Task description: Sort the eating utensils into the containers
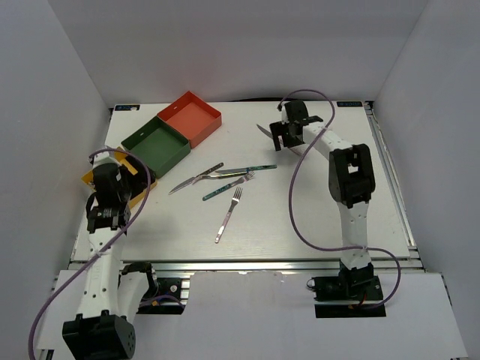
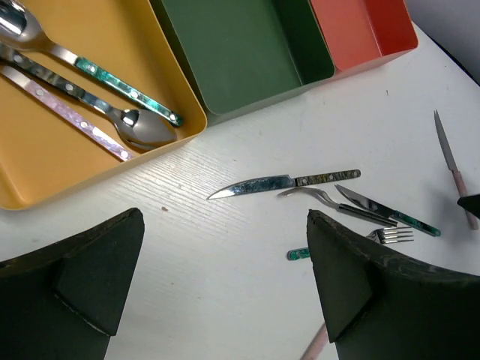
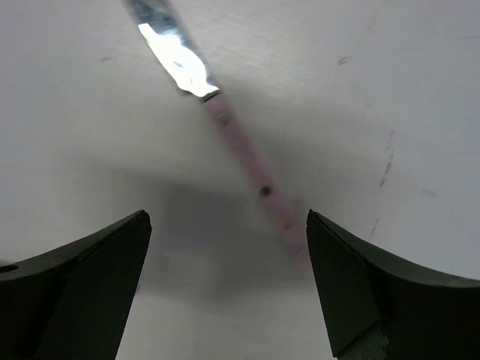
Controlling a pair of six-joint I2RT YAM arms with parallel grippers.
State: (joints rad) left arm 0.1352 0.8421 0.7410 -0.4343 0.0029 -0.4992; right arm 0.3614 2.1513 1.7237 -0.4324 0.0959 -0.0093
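The red-orange tray (image 1: 191, 116), the dark green tray (image 1: 157, 145) and the yellow tray (image 1: 88, 178) stand at the back left. In the left wrist view the yellow tray (image 2: 45, 150) holds three spoons (image 2: 112, 79); the green tray (image 2: 232, 52) and red-orange tray (image 2: 360, 30) show nothing inside. A silver knife (image 1: 193, 180), a teal-handled knife (image 1: 244, 170), a teal-handled fork (image 1: 225, 187) and a fork (image 1: 229, 214) lie mid-table. My left gripper (image 1: 140, 178) (image 2: 225, 255) is open and empty beside the yellow tray. My right gripper (image 1: 279, 137) (image 3: 229, 255) is open above a pink-handled knife (image 3: 247, 161), whose handle end is near the right finger.
White walls enclose the table on three sides. The pink-handled knife (image 1: 264, 132) lies alone at the back centre, away from the trays. A purple cable (image 1: 296, 195) loops over the table beside the right arm.
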